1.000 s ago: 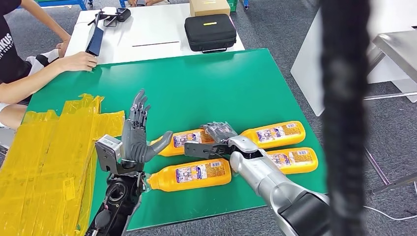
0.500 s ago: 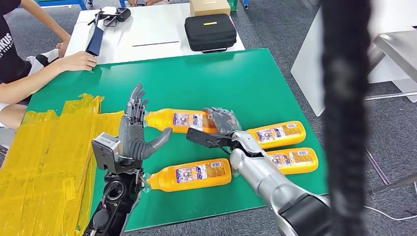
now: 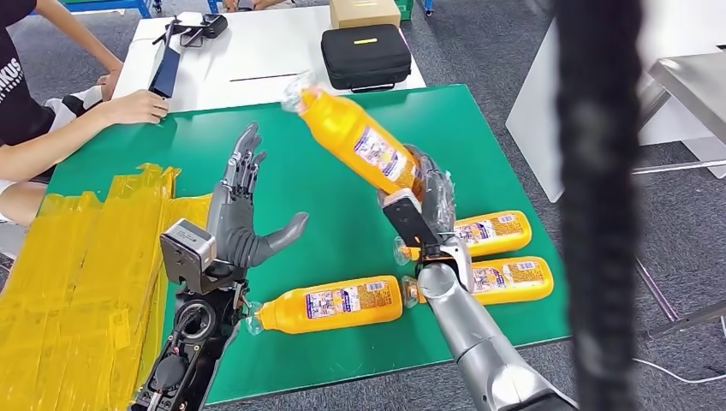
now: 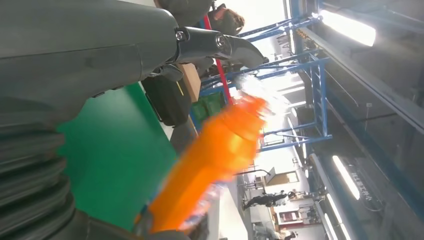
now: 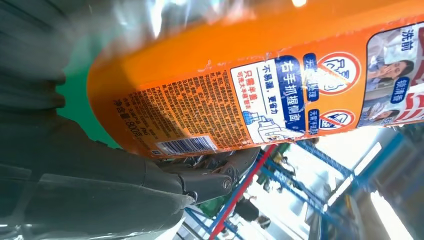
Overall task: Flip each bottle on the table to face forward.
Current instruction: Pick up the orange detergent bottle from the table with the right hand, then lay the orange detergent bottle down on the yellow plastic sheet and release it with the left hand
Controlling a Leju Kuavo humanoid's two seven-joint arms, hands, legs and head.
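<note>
Item 1, lifted bottle: we see it upper centre of the head view, off the bench, tilted with the cap toward the upper left. The right hand holds it by the base end, fingers wrapped round it. We judge it is raised so that it can be turned about its long axis without dragging on the bench. In the right wrist view the barcode and small-print panel shows, so we take this to be the back label, the side to be turned away.

Item 2, left hand: left of centre, raised above the bench, palm up on edge, fingers spread and grasping nothing. We judge it waits there to receive or steady the bottle; the left wrist view shows the bottle blurred just beyond it, not touching.

Item 3, near bottle: lower centre, lying flat, cap toward the left, label up.

Item 4, two right bottles: lower right, lying flat side by side, caps toward the right arm, labels up. Whether these three count as facing forward we cannot tell.

Item 5, yellow sheets: left edge, spread over the bench.

Item 6, a person's arm: upper left, resting at the bench edge, well apart from the bottles.
</note>
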